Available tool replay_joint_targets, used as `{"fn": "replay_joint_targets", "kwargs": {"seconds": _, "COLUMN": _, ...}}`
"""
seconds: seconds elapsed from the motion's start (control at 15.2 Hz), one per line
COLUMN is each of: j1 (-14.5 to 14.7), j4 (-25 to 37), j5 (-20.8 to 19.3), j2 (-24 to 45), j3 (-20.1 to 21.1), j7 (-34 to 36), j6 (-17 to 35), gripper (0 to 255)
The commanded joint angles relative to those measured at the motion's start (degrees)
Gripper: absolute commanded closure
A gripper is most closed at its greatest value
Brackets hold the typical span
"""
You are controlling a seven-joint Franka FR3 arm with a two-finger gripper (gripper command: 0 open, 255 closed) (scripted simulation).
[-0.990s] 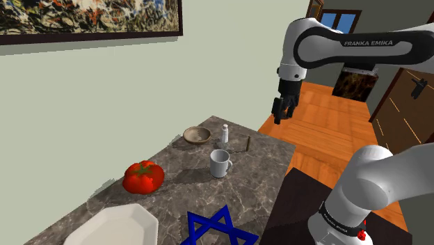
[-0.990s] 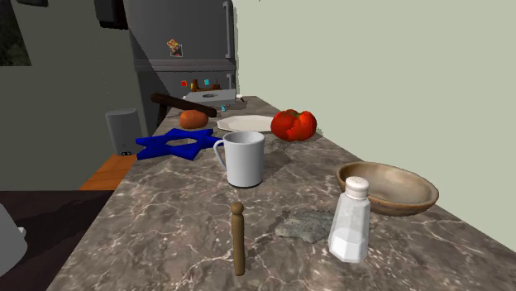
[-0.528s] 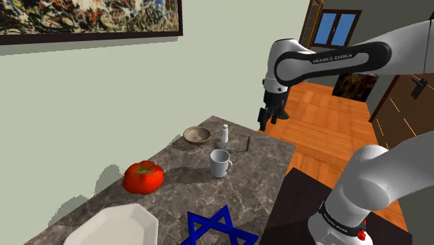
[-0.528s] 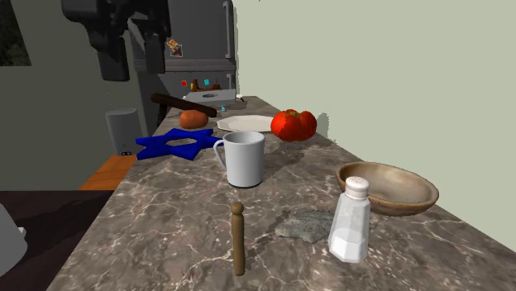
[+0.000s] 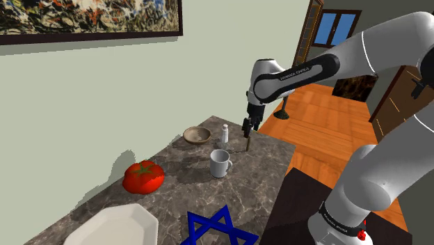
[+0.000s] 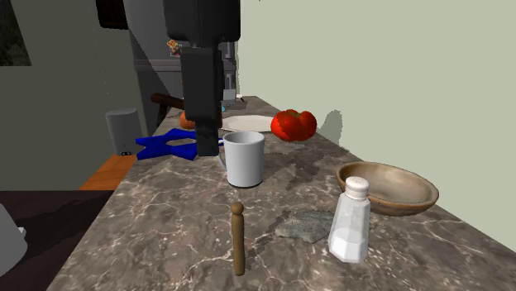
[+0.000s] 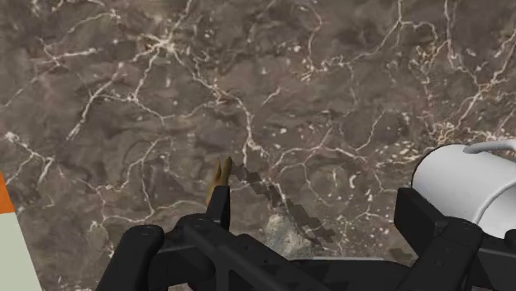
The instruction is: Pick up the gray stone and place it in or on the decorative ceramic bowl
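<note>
Shoulder view: my tool [image 5: 247,128] hangs from the white arm over the far end of the marble worktop [image 5: 182,189], just above a small upright wooden peg [image 5: 248,144]. A white salt shaker [image 5: 224,133] and a brown bowl [image 5: 197,134] stand towards this view's left of the peg. A white mug [image 5: 220,163] stands nearer the camera, followed by a red tomato [image 5: 143,177], a white plate [image 5: 115,226] and a blue star-shaped frame [image 5: 219,228]. Second exterior view: the tool appears as a large black body hanging over the worktop, in front of the blue star and just to this view's left of the mug [image 6: 242,159]. The gray stone [image 6: 304,225] lies flat on the worktop between the peg [image 6: 238,239] and the salt shaker [image 6: 351,219], just beside the shaker. It sits near the bowl [image 6: 387,188] but apart from it, and the bowl holds nothing that I can see. The tomato [image 6: 293,125] and the plate [image 6: 246,123] lie farther back. Wrist view: my two fingers [image 7: 426,223] stand wide apart and clasp nothing, so the tool is open. Below them lies the worktop, with the peg [image 7: 220,174] seen from above. The stone [image 7: 279,234] lies beside the peg, partly covered by the tool's black body. The mug [image 7: 463,186] lies beyond the one finger, outside the gap.
</note>
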Motion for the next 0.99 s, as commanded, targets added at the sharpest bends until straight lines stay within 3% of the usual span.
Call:
{"fn": "replay_joint_targets", "kwargs": {"seconds": 0.0, "j1": 0.55, "j4": 1.74, "j5": 0.69, "j2": 4.40, "j3": -0.21, "j7": -1.53, "j6": 3.52, "gripper": 0}}
{"fn": "replay_joint_targets", "kwargs": {"seconds": 0.66, "j1": 1.79, "j4": 13.34, "j5": 5.93, "j2": 26.46, "j3": 0.39, "j7": -10.24, "j6": 17.25, "gripper": 0}}
{"fn": "replay_joint_targets", "kwargs": {"seconds": 0.92, "j1": 1.67, "j4": 14.41, "j5": 6.83, "j2": 30.03, "j3": 0.86, "j7": -11.22, "j6": 19.98, "gripper": 0}}
